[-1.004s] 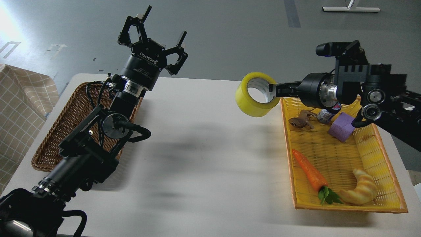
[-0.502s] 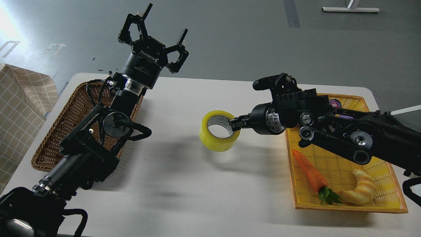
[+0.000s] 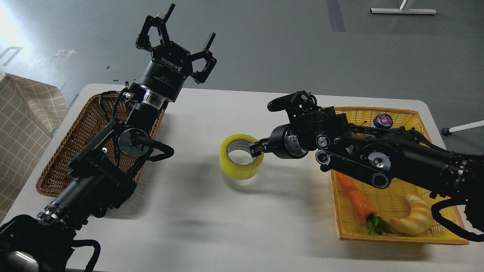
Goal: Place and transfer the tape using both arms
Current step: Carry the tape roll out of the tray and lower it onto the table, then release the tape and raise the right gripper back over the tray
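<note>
The yellow tape roll (image 3: 239, 166) with its grey-white core lies near the middle of the white table (image 3: 211, 223), hole facing up, resting on or just above the surface. My right gripper (image 3: 256, 148) reaches in from the right and is shut on the roll's right rim. My left gripper (image 3: 177, 41) is raised above the back left of the table, fingers spread open and empty, well apart from the tape.
A brown wicker basket (image 3: 60, 158) stands at the left under my left arm. A yellow tray (image 3: 393, 226) at the right holds a carrot (image 3: 357, 198), a croissant toy (image 3: 416, 217) and a small bottle (image 3: 382, 121).
My right arm has carried the tape from high beside the yellow tray down and left to the middle of the table. The left arm has barely moved.
</note>
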Controlling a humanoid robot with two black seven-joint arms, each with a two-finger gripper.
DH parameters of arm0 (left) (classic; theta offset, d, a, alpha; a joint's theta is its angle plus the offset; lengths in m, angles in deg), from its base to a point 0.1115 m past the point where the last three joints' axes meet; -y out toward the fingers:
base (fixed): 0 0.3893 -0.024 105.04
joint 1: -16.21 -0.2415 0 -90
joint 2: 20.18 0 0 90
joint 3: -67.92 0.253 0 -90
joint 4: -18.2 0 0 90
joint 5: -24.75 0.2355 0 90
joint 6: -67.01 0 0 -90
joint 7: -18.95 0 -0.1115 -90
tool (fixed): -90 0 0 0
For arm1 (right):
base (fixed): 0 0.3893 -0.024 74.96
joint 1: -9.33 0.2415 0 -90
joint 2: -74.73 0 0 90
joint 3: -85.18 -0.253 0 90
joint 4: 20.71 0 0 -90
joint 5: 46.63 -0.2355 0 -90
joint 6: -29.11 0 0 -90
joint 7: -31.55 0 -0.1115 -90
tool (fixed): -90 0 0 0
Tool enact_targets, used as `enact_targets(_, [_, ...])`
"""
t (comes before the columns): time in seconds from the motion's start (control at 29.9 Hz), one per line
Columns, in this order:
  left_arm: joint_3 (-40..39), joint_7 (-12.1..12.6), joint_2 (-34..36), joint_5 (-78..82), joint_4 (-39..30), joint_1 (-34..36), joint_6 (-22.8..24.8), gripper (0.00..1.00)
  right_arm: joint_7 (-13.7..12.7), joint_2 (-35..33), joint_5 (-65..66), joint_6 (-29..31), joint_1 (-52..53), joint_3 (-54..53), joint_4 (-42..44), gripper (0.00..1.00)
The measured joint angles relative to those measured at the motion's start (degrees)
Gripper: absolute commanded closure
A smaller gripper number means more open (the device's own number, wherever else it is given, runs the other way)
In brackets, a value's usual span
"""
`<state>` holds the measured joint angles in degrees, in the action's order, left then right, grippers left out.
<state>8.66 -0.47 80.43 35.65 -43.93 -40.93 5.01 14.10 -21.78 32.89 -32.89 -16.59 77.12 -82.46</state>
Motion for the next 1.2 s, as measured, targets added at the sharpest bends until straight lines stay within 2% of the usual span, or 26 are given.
enact_targets(0.74, [-0.77, 0.00, -0.07, 0.00, -0.02, -0.16, 0.00, 0.02, -0.05, 1.00, 0.98, 0.00, -1.34, 1.00, 2.75, 1.00])
enact_targets(0.84, [-0.79, 0.00, -0.07, 0.00, -0.02, -0.16, 0.00, 0.02, -0.05, 1.17, 1.00, 0.00, -1.35, 1.01, 3.72, 0.92])
enact_targets(0.87, [-0.80, 0.00, -0.07, 0.00, -0.02, -0.16, 0.00, 0.02, -0.05, 1.26, 1.00, 0.00, -1.37, 1.02, 4.02, 0.86])
enact_targets(0.9, [-0.80, 0.00, -0.07, 0.00, -0.02, -0.16, 0.00, 0.02, -0.05, 1.34, 1.00, 0.00, -1.39, 1.02, 4.22, 0.75])
enact_targets(1.0, [-0.80, 0.00, -0.06, 0.00, -0.02, -0.16, 0.00, 0.02, -0.05, 1.40, 0.98, 0.00, -1.51, 1.03, 4.42, 0.60])
enact_targets(1.04, [-0.80, 0.00, -0.06, 0.00, -0.02, -0.16, 0.00, 0.02, -0.05, 1.41, 0.93, 0.00, -1.55, 1.03, 4.42, 0.60])
enact_targets(1.17, [-0.83, 0.00, -0.01, 0.00, -0.02, -0.09, 0.00, 0.02, -0.05, 1.41, 0.78, 0.00, -1.55, 0.83, 4.38, 0.22])
enact_targets(1.2, [-0.83, 0.00, -0.01, 0.00, -0.02, -0.09, 0.00, 0.02, -0.05, 1.41, 0.69, 0.00, -1.51, 0.65, 4.32, 0.16])
